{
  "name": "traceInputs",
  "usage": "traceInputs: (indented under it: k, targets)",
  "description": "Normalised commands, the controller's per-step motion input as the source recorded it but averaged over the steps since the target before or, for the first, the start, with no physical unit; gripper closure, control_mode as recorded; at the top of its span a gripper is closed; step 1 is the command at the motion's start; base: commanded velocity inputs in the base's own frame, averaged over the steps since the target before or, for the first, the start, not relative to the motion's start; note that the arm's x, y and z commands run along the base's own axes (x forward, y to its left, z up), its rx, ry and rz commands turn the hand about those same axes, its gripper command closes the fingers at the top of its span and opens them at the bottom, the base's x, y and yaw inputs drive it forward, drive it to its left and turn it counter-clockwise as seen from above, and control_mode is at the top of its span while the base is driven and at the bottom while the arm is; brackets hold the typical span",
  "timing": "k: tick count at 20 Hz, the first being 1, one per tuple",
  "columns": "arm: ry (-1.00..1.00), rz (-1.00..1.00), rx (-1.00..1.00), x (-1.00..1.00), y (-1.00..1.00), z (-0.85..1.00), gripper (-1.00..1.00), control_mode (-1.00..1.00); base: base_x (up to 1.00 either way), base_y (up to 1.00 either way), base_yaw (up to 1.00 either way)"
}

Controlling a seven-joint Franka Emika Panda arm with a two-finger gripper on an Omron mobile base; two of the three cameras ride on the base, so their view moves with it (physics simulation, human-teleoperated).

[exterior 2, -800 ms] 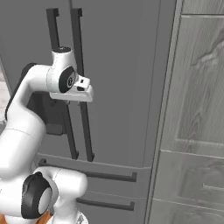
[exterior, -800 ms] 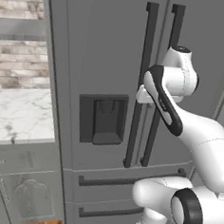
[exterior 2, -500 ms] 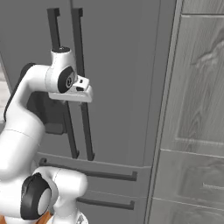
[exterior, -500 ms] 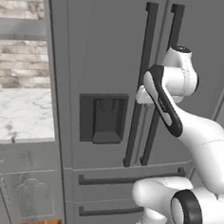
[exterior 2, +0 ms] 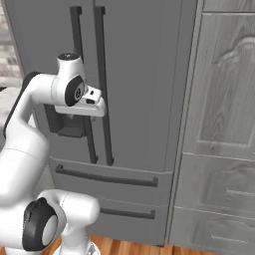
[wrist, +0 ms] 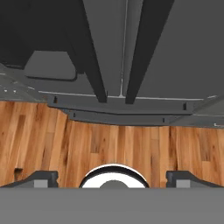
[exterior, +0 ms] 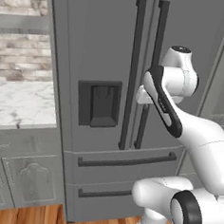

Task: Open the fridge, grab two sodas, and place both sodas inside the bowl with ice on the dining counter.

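The grey fridge [exterior: 105, 42] stands shut in front of me, also seen as the fridge [exterior 2: 144, 74] from the right. Its two long dark handles [exterior: 134, 73] run side by side down the middle, and a dark dispenser recess [exterior: 99, 103] sits in the left door. My gripper [exterior 2: 82, 112] hangs just in front of the handles [exterior 2: 102, 74] at mid height, pointing down. In the hand view the gripper [wrist: 112, 177] is open, fingertips [wrist: 41, 177] wide apart with nothing between them, and both handles [wrist: 94, 57] run away above. The sodas, the bowl and the dining counter are out of view.
Two fridge drawers [exterior: 124, 162] with dark bar pulls lie below the doors. A marble counter [exterior: 17, 101] on grey cabinets adjoins the fridge's left, under a brick wall. Tall grey cabinet panels [exterior 2: 224, 99] stand on its right. The wooden floor [wrist: 122, 140] lies below.
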Motion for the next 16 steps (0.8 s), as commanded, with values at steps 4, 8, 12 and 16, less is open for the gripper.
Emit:
traceInputs:
  k: [4, 8, 12, 16]
  targets:
    - [0.0, 0.0, 0.0, 0.0, 0.0, 0.0, -1.0, 1.0, -0.43, -0.11, -0.01]
    - [0.0, 0.0, 0.0, 0.0, 0.0, 0.0, -1.0, 1.0, 0.0, -0.03, 0.0]
    - [-0.05, 0.0, 0.0, 0.05, -0.04, -0.03, -1.0, -1.0, 0.07, 0.0, 0.0]
    - [-0.16, -0.07, -0.02, 0.2, -0.13, 0.24, -1.0, -1.0, 0.0, 0.0, 0.0]
